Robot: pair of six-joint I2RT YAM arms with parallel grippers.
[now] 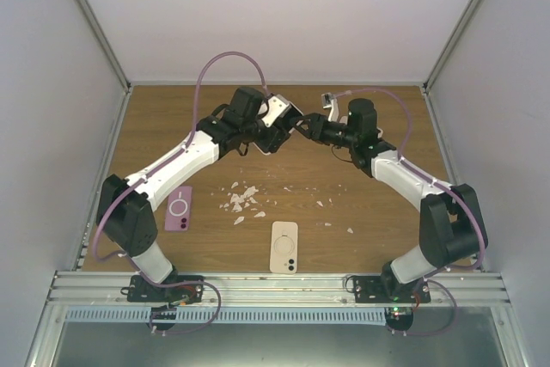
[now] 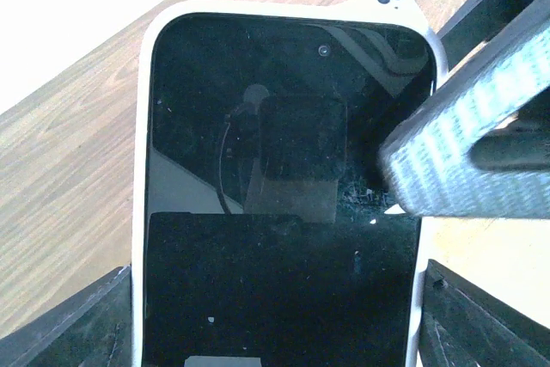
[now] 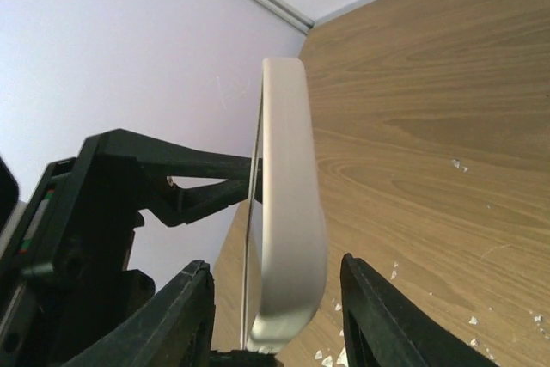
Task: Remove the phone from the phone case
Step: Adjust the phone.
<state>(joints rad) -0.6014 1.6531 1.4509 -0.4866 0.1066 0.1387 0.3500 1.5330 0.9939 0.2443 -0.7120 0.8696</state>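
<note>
Worktop (image 1: 378, 212): wood grain, white walls (image 1: 51, 126) on three sides. You've got both arms meeting over its far middle.
Left arm (image 1: 176, 165): angled in from its base at the near left toward the centre.
Right arm (image 1: 404, 174): mirrors it from the near right, wrist facing the left one.
Phone case (image 3: 292, 195): cream-white, held up off the worktop between the two pincers, edge-on to the right wrist camera.
Phone (image 2: 284, 126): seated in the case, dark screen toward the left wrist camera, case rim showing round the top.
Cream handset (image 1: 284, 247): flat on the worktop, back up, near the front edge between the bases.
Purple handset (image 1: 179, 209): flat, back up, beside your left arm, well apart from the cream one.
Left pincer (image 2: 275, 333): clamped on the phone case, one finger on each long edge.
Right pincer (image 3: 284, 320): fingers apart, straddling one long edge, one on the screen side and one on the back. A slim gap shows on each side, so no grip.
White scraps (image 1: 241, 199): scattered mid-worktop, between the arms and the handsets.
</note>
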